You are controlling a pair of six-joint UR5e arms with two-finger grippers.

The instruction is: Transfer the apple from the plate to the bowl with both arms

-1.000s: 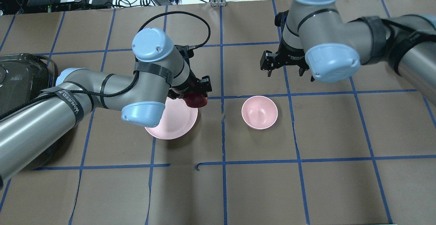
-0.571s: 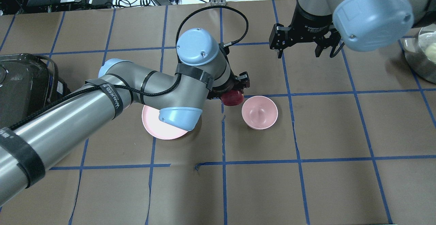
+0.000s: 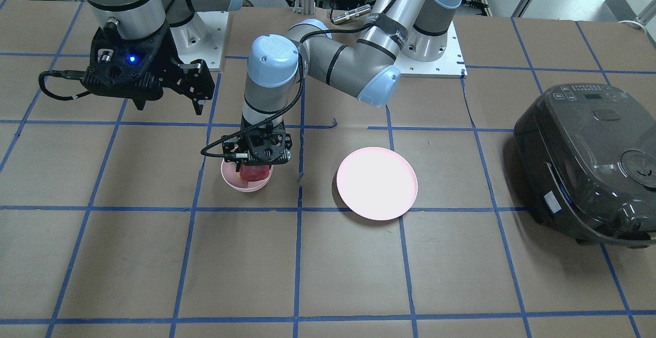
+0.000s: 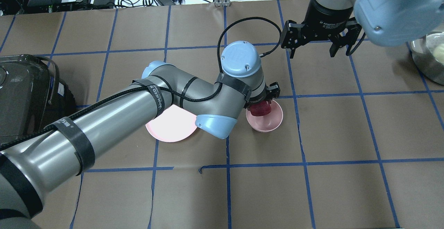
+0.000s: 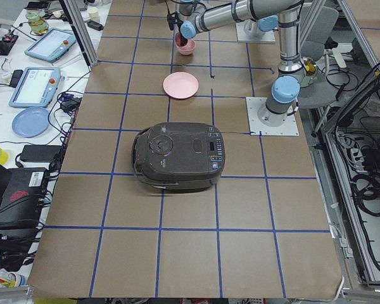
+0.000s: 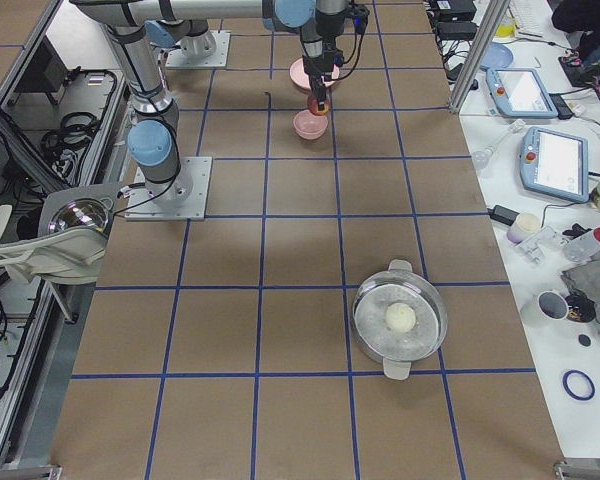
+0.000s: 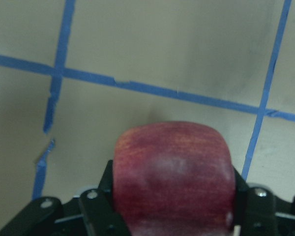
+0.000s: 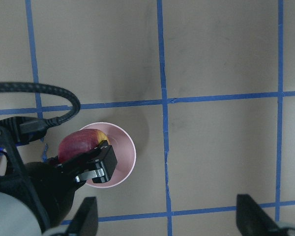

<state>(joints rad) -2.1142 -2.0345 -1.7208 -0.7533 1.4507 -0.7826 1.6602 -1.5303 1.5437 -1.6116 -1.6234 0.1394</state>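
The dark red apple sits between the fingers of my left gripper, which is shut on it just above the small pink bowl. The front-facing view shows the apple low over the bowl. The left wrist view shows the apple at its lower middle. The wide pink plate lies bare, left of the bowl, partly under my left arm. My right gripper is open and empty, high above the table beyond the bowl; its wrist view looks down on the apple and the bowl.
A black rice cooker stands at the table's left end. A metal pot with a pale round item inside stands at the right end. Cables and devices lie beyond the far edge.
My left arm has carried the apple to the right, from over the plate to over the bowl. My right gripper has moved farther back and right, still open.
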